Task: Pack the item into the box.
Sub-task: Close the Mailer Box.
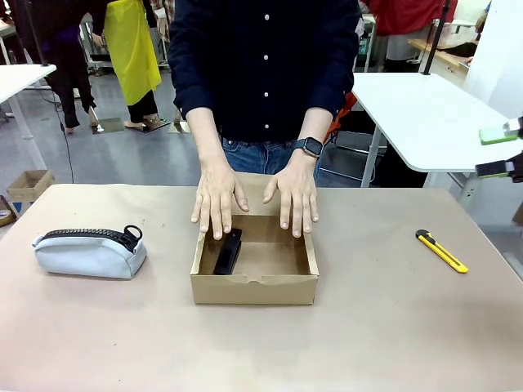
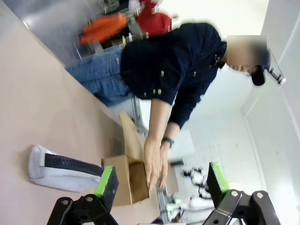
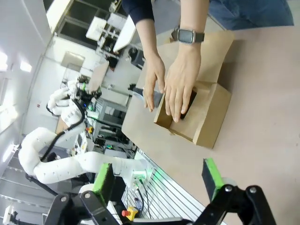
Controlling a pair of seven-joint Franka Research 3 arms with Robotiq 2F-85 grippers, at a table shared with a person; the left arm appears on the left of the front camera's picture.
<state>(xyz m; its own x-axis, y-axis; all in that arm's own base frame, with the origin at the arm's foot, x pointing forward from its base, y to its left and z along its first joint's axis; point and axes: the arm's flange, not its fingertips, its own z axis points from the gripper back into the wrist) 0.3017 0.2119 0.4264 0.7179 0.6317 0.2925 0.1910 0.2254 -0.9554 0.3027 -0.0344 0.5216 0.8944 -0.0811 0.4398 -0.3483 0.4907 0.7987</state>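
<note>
The black stapler (image 1: 228,251) lies inside the open cardboard box (image 1: 253,287), close to its left wall in the front view. The person's right hand (image 1: 217,198) and the person's left hand (image 1: 292,196) reach over the box's far rim. The robot's left hand (image 2: 161,185) and the robot's right hand (image 3: 157,180) are well apart from the box, fingers spread and gripping nothing, while a light-blue zip pouch (image 1: 90,251) and a yellow utility knife (image 1: 441,251) lie on the bench (image 1: 368,343) either side.
</note>
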